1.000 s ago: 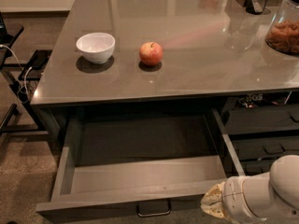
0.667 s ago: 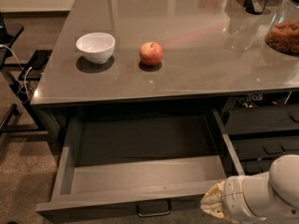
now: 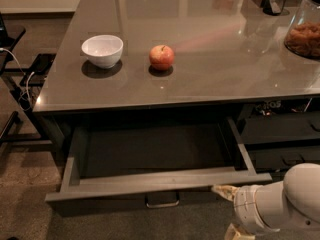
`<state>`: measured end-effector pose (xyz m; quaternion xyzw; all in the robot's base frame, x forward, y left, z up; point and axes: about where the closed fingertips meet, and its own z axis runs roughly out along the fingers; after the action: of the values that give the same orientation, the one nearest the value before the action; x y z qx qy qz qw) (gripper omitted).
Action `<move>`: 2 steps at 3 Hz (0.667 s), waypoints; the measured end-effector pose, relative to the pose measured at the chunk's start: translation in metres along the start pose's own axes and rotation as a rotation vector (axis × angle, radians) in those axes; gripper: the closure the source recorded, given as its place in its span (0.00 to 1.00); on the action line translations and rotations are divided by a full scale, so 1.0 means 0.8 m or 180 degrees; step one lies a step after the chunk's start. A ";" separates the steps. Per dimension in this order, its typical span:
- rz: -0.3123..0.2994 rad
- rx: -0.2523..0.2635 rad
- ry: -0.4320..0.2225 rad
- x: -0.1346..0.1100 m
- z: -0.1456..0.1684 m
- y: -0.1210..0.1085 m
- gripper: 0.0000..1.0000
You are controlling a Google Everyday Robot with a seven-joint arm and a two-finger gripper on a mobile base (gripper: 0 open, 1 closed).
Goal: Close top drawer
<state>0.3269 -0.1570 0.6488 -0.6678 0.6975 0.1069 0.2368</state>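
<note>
The top drawer [image 3: 100, 200] stands open under the grey tabletop, dark grey with a lighter grey, empty inside. Its small metal loop handle [image 3: 162, 201] hangs at the middle of the front panel. My gripper [image 3: 228, 210] is at the lower right, in front of the drawer's right end. The fingers are spread apart with nothing between them. The upper fingertip [image 3: 221, 189] is right at the drawer's front panel, to the right of the handle. The white forearm [image 3: 285, 204] comes in from the bottom right corner.
On the tabletop [image 3: 210, 84] stand a white bowl [image 3: 102, 50], a red apple [image 3: 161, 57] and, at the far right, a glass jar of brown snacks [image 3: 304, 34]. The neighbouring unit's dark drawers [image 3: 280, 134] are on the right. Black stands and cables [image 3: 20, 79] are on the left.
The drawer's front panel has moved inward toward the table; less of its inside shows. The gripper has followed it forward.
</note>
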 end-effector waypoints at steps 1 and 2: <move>-0.0164 0.0176 -0.0090 -0.021 0.018 -0.054 0.37; -0.0320 0.0337 -0.0115 -0.044 0.037 -0.117 0.60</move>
<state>0.4243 -0.1206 0.6555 -0.6865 0.6634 0.0699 0.2893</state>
